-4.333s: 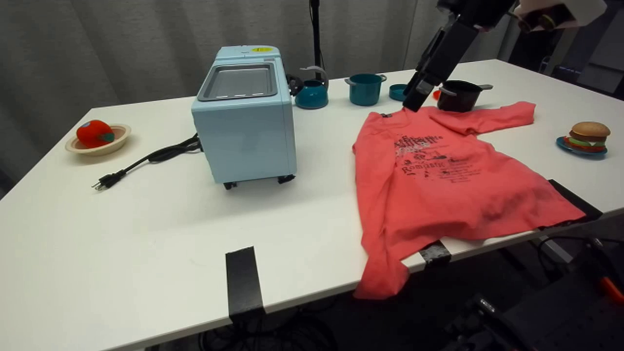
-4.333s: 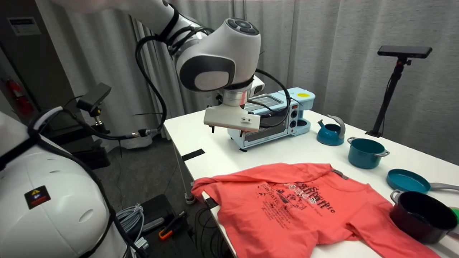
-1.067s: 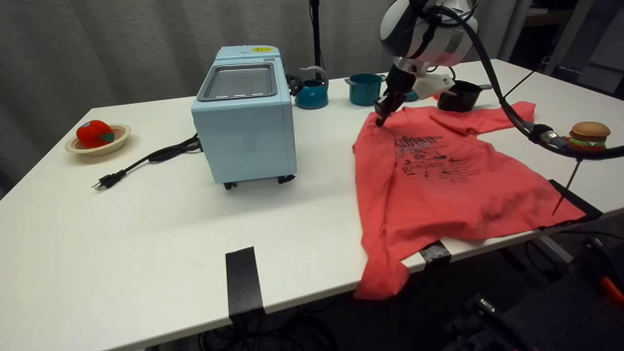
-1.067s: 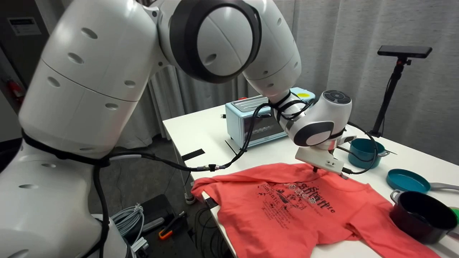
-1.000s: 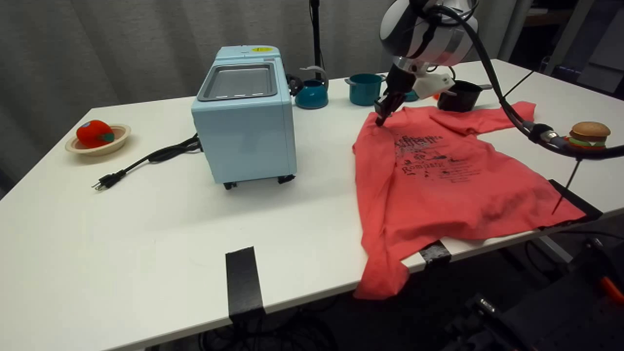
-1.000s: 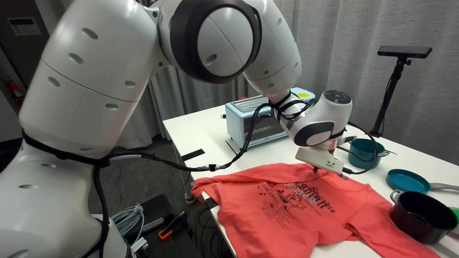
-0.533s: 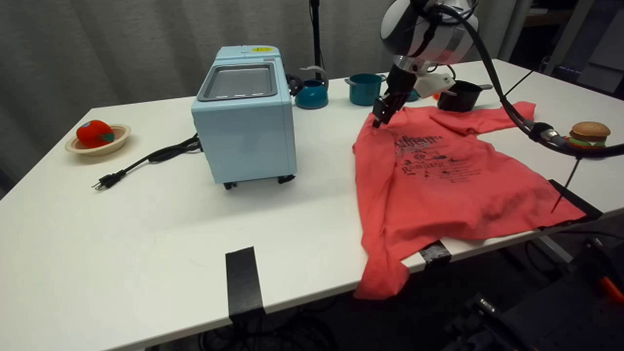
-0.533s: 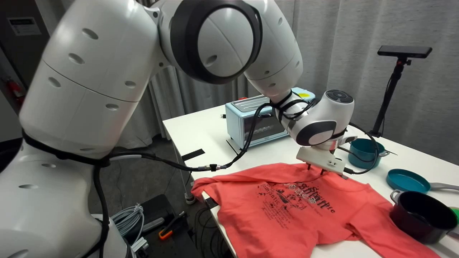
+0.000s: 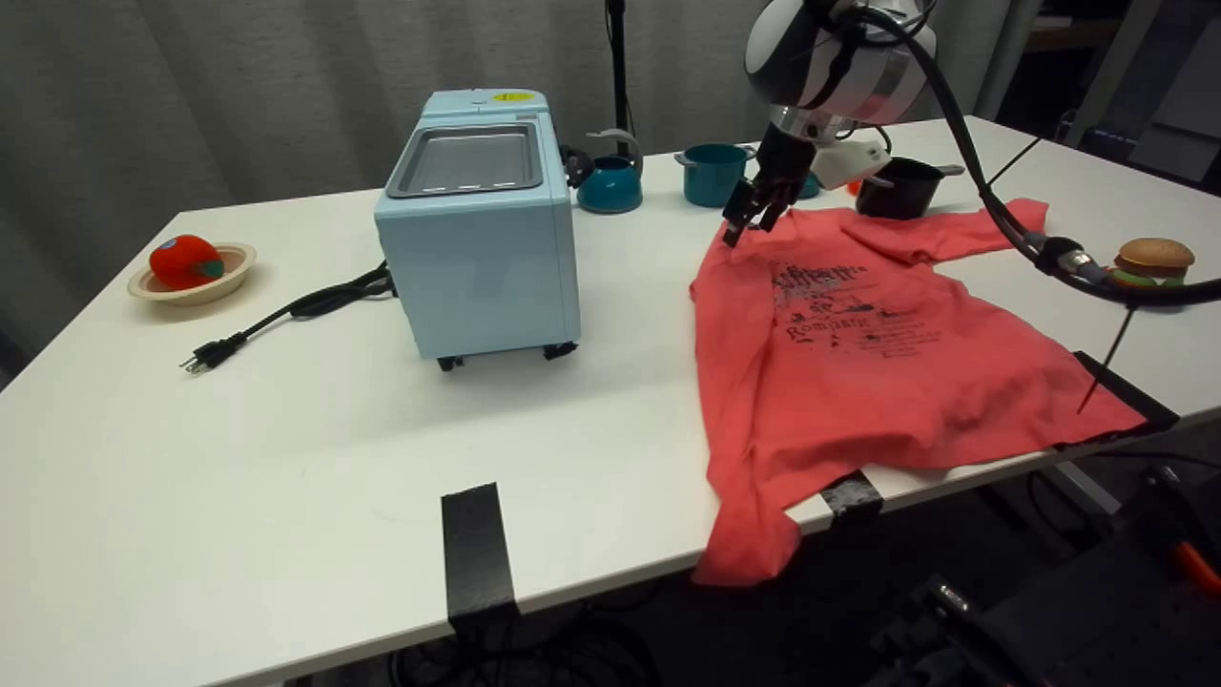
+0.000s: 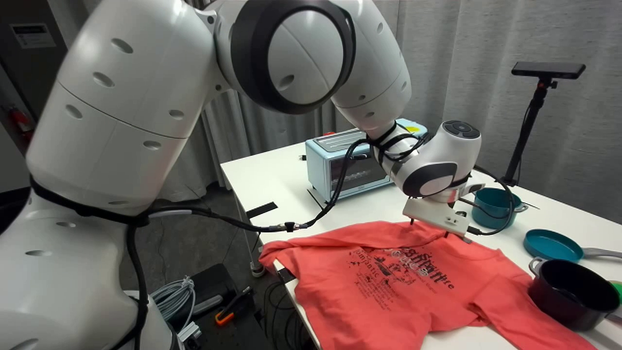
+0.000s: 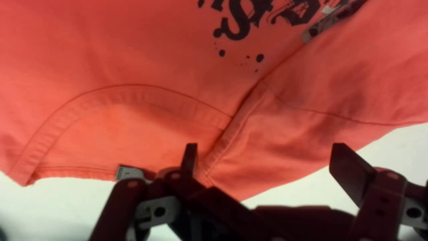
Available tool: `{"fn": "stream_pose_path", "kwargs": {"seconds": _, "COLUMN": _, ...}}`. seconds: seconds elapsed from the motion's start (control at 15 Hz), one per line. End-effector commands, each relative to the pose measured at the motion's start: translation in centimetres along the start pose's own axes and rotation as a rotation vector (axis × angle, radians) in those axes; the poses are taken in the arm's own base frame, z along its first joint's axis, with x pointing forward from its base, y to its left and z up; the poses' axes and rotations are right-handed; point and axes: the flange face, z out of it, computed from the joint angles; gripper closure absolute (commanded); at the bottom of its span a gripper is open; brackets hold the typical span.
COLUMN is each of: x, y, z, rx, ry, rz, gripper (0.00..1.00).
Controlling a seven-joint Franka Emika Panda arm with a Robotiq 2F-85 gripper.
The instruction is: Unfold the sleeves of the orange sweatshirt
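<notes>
One gripper [image 11: 264, 150], two jaws wide apart, over one sweatshirt [image 9: 897, 391] with two sleeves [image 9: 731, 401], one folded inward

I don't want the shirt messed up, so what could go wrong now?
One sleeve droops over the table edge; if tugged, it might drag the sweatshirt off. The other sleeve lies beside the dark pot, so pulling could bump that. The open gripper is near the collar, so closing there might catch that instead of a sleeve.
</notes>
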Motion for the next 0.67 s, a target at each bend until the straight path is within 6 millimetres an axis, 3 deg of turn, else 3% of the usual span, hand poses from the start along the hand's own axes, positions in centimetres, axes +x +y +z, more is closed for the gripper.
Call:
{"fn": "stream_pose_path", "kwargs": {"seconds": 0.0, "x": 0.62, "y": 0.78, "z": -0.02, "rx": -0.005, "ry": 0.006, "rz": -0.031, "gripper": 0.00}}
{"fn": "stream_pose_path", "kwargs": {"seconds": 0.6, "x": 0.43, "y": 0.13, "z": -0.31, "rx": -0.008, "ry": 0.008, "rz": -0.024, "gripper": 0.00}}
